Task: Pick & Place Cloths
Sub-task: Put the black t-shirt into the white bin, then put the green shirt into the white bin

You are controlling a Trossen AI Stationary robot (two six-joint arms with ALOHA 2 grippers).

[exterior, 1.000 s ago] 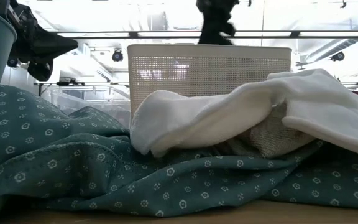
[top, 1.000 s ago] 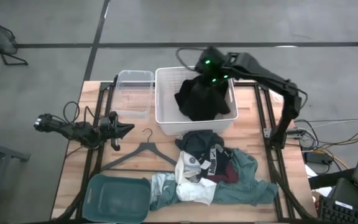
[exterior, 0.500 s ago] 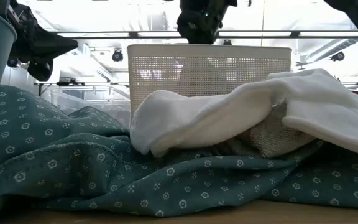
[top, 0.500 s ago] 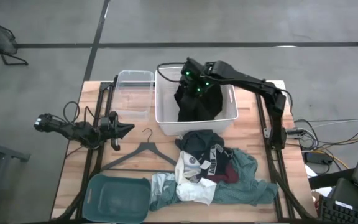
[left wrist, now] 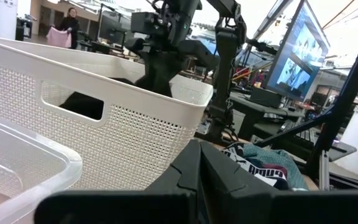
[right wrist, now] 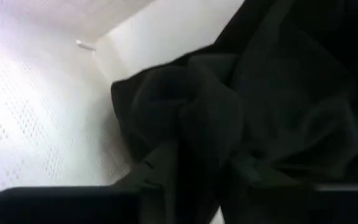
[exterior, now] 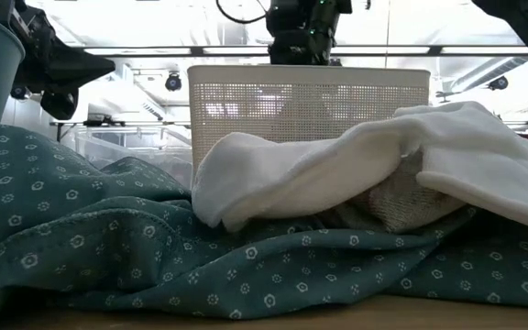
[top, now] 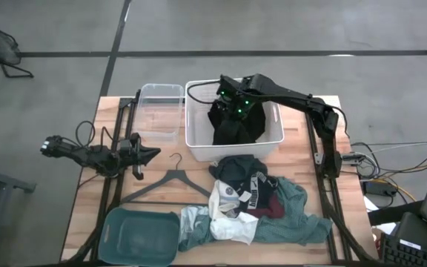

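Observation:
A white basket (top: 199,141) stands at the table's far middle with a black cloth (top: 236,126) bunched inside it. My right gripper (top: 232,104) points steeply down over the basket, its fingers apart at the cloth's top. Toward the near edge lies a pile of cloths: a teal one (top: 295,219), a black one with white print (top: 243,182), a maroon one (top: 269,208) and a white one (top: 224,215). My left gripper (top: 153,154) waits shut at the table's left, pointing level toward the basket (left wrist: 135,124). My right gripper comes from above with a finger (right wrist: 55,205) on either side of the black cloth's top fold (right wrist: 197,124). The cloth rises in a peak (left wrist: 160,68) up to the fingers, and its lower part lies in the basket. Whether the fingers still press it, I cannot tell.
A clear plastic bin (top: 159,111) stands left of the basket. A black hanger (top: 170,182) lies near the pile, and a teal tub (top: 141,233) sits at the near left corner. Black frame rails run along both table sides. A person (left wrist: 70,25) stands far off in the room.
My right gripper has come down over the basket and tipped more steeply downward. The black cloth, which hung spread out below it, has sunk into the basket and bunched up there.

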